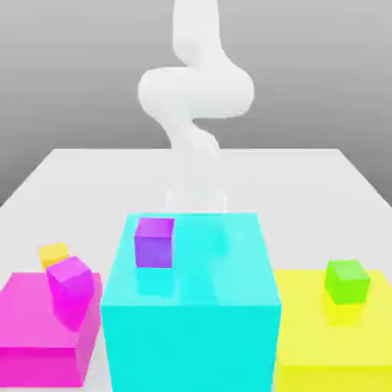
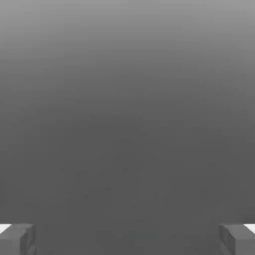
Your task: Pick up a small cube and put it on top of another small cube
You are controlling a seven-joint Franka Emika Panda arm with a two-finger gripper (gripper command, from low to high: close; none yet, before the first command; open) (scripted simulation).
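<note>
Resting on the white table (image 1: 321, 176) behind the large magenta block (image 1: 31, 321), the tiny matte yellow-orange cube (image 1: 53, 253) lies free. The tiny bright green cube (image 1: 347, 280) sits atop the large yellow block (image 1: 337, 344). Gripper (image 2: 127, 239) fingers (image 2: 17, 239) stand wide apart, empty.

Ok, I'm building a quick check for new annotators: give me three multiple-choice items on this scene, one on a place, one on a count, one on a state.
1. The small green cube rests on: A the cyan block, B the yellow block, C the magenta block.
2. Big coloured blocks in the exterior view: A two, B three, C four.
3. The gripper is: A open with nothing between its fingers, B shut on a cube, C shut with nothing held.

Answers: 1 B, it sits on the yellow top at the exterior view's right. 2 B, magenta, cyan, yellow. 3 A, the fingers stand far apart in the hand view.
</note>
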